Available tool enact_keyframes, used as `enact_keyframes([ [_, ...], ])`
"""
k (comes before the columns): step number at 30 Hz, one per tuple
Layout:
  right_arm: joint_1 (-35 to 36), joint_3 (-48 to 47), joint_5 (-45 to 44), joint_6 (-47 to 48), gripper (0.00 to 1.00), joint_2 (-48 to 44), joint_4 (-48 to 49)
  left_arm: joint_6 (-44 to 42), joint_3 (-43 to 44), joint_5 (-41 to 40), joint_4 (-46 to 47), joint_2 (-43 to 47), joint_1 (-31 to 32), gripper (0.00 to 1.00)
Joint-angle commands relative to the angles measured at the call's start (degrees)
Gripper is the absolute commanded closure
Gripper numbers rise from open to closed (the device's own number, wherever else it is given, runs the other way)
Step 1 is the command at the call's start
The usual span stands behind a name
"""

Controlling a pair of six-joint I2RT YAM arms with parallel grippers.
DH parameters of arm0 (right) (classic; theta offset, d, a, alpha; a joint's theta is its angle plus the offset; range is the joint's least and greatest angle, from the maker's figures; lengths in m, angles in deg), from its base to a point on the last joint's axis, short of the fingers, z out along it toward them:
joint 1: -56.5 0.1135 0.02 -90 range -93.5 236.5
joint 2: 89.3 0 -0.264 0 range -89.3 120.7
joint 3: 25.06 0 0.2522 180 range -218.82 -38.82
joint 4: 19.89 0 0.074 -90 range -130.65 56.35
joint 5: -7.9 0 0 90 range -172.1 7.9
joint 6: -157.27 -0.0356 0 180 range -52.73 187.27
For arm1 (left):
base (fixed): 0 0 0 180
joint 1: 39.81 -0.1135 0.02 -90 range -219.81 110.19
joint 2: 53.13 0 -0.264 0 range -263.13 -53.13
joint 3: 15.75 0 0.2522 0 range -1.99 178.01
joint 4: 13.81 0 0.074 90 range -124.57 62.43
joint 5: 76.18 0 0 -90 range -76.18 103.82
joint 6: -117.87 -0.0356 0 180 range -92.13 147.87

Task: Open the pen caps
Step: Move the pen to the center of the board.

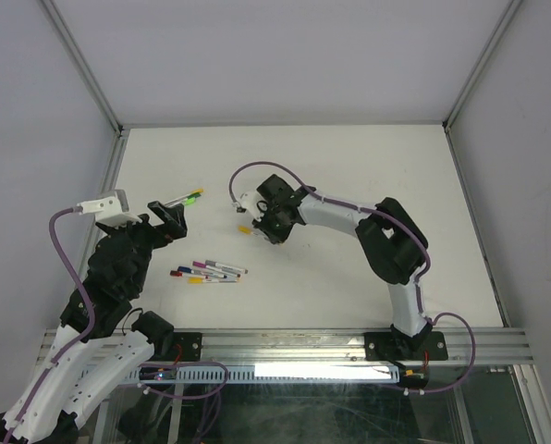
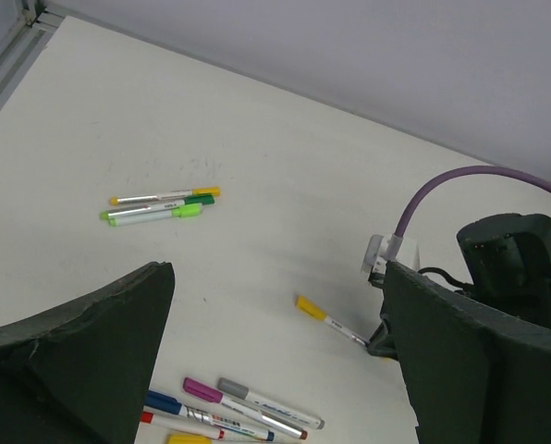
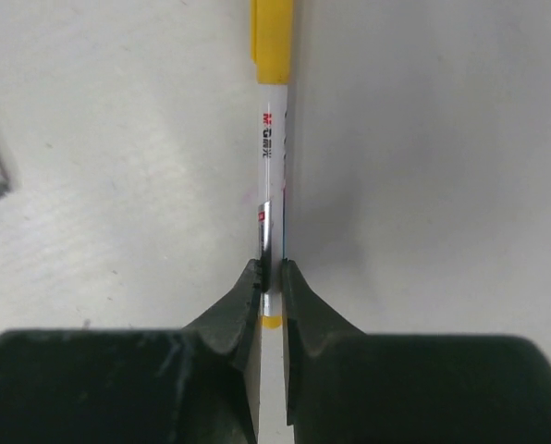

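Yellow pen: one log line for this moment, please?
right claw: shut on yellow pen | left claw: open, empty | yellow cap: on pen

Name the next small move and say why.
Probably lift the pen slightly: the right gripper is shut on its barrel, its yellow cap is on, and the left gripper is open, apart from it.

The left arm (image 1: 81,375) and right arm (image 1: 336,211) wear white shells between black joint housings. A purple cable (image 2: 460,174) trails along each. The right hand (image 3: 272,282) has matte black tapered fingers (image 3: 229,319).
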Motion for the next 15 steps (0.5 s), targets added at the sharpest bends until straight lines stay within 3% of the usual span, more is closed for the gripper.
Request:
enact_keyframes([
  [1,-2.73,2.24,-3.03,3.85,0.89,-3.59,-2.74,-0.36,-0.35,2.85,3.47,-0.42,-0.28,0.01],
  [15,-4.11,-4.39,-1.39,5.05,0.76,2.82,-5.21,7.10,-10.44,14.55,13.98,-2.12,-0.26,0.01],
])
